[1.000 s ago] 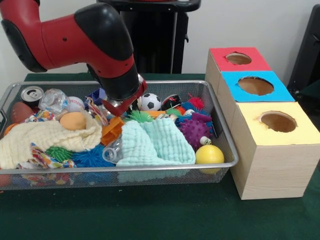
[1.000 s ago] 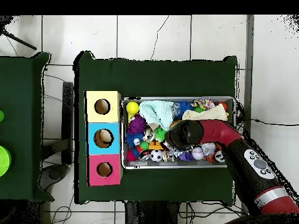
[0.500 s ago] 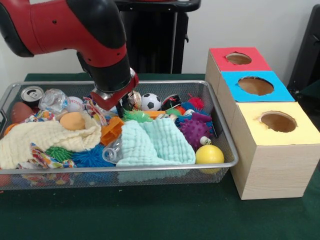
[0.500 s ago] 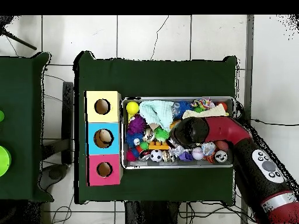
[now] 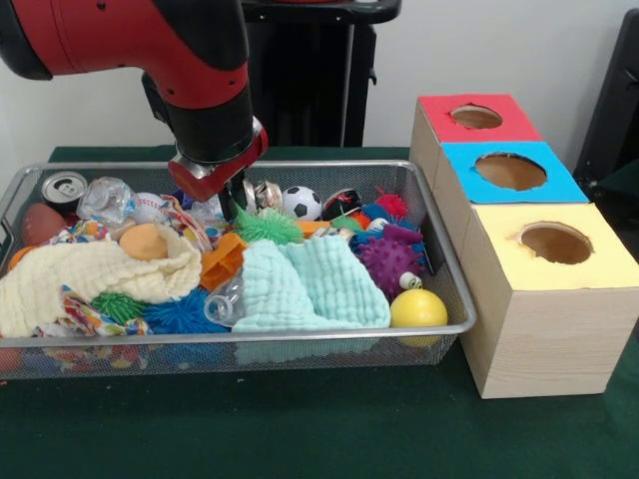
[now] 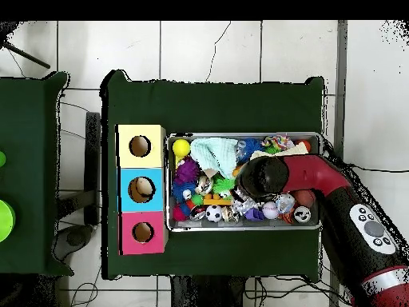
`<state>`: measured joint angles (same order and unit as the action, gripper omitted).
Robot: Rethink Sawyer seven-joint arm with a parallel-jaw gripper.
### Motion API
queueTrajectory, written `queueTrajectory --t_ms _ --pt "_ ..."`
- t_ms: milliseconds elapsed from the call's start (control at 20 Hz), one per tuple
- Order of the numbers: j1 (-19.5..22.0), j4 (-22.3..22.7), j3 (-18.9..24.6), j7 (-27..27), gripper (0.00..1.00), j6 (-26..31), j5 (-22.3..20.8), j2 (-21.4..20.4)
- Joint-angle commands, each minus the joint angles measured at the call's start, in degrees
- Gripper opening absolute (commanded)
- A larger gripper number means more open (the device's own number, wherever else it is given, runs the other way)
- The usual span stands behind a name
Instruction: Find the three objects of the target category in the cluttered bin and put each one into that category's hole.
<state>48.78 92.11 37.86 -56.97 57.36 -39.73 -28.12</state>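
Front view. My claw (image 5: 232, 205) hangs from my red and black arm (image 5: 150, 50) over the back middle of the silver wire-mesh bin (image 5: 300, 344). Only dark tips show under the red wrist collar, so I cannot tell whether the fingers are spread or pressed together. The green spiky ball is held by its strands.

At 4 o'clock from the claw, just beside it, is the green spiky ball (image 5: 266, 228). At 3 o'clock sits the small black-and-white soccer ball (image 5: 300, 203). At 5 o'clock, nearer the camera, the mint-green waffle cloth (image 5: 312, 284) lies flat. The purple spiky ball (image 5: 388, 259) and smooth yellow ball (image 5: 418, 308) sit at the bin's right end. At 9 o'clock from the claw is the crumpled clear plastic bottle (image 5: 106, 198), beyond it the silver drinks can (image 5: 64, 189). The cream waffle cloth (image 5: 95, 274) covers the left front, with an orange egg-shaped ball (image 5: 146, 240) on it.

Right of the bin stands the wooden box row: red-topped box (image 5: 477, 119), blue-topped box (image 5: 511, 172), yellow-topped box (image 5: 555, 243), each with a round hole.

Overhead view. My arm (image 6: 319, 188) covers the claw entirely. The soccer ball (image 6: 213, 213) lies at 8 o'clock from the arm's end, and the yellow ball (image 6: 181, 147) in the bin corner next to the yellow-topped box (image 6: 140, 145). Something pale seems to sit inside the blue-topped box's (image 6: 141, 189) hole.
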Motion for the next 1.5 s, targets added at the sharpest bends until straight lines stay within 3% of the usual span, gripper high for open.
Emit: queueTrajectory --t_ms 50,500,1000,1300,1350,1500 --pt "-0.5 -2.5 2.2 11.8 0.0 5.6 0.5 -0.6" --pt "-0.5 -2.3 2.4 11.7 0.0 5.9 1.1 -0.4" --pt "-0.5 -0.1 2.8 11.6 0.0 9.5 3.6 -4.2" --pt "-0.1 0.0 3.6 12.3 0.0 9.7 4.4 -3.9" --pt "0.4 0.1 4.0 12.2 1.0 9.5 5.1 -3.4" --pt "0.5 0.0 4.4 13.0 1.0 8.8 4.7 -3.2"
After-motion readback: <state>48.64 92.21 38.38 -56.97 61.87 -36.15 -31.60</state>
